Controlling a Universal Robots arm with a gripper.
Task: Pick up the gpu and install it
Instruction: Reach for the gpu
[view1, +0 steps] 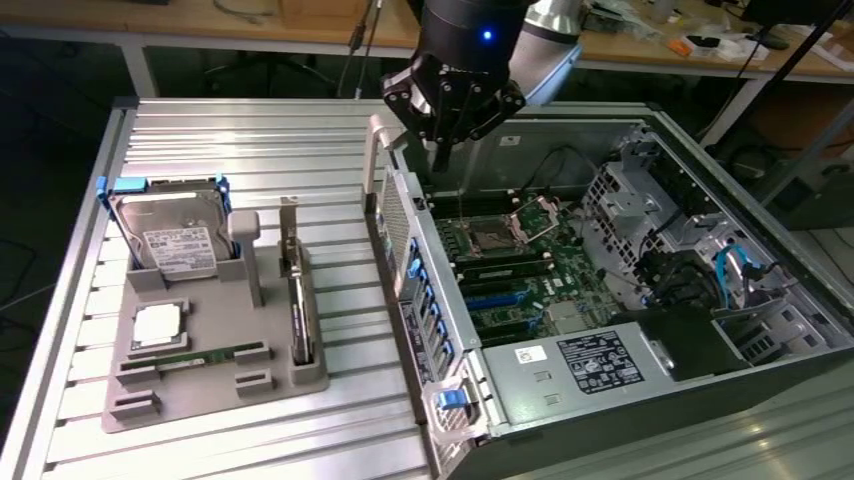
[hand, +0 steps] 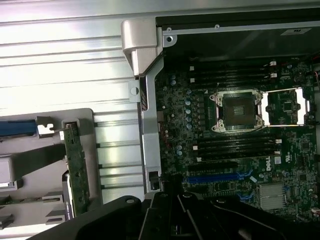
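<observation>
Hand (view1: 438, 158) closed and empty, above the open case's (view1: 400, 215) side edge. The gpu (view1: 296, 295) stands well apart in its holder (view1: 200, 385).

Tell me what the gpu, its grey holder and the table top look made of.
The gpu: green circuit board, likely fibreglass laminate, matte; its bright silver bracket looks like metal. The grey holder: uniform matte grey, blocky moulded shapes, likely plastic. The table top: ribbed silver slats with a soft sheen, apparently aluminium.
</observation>
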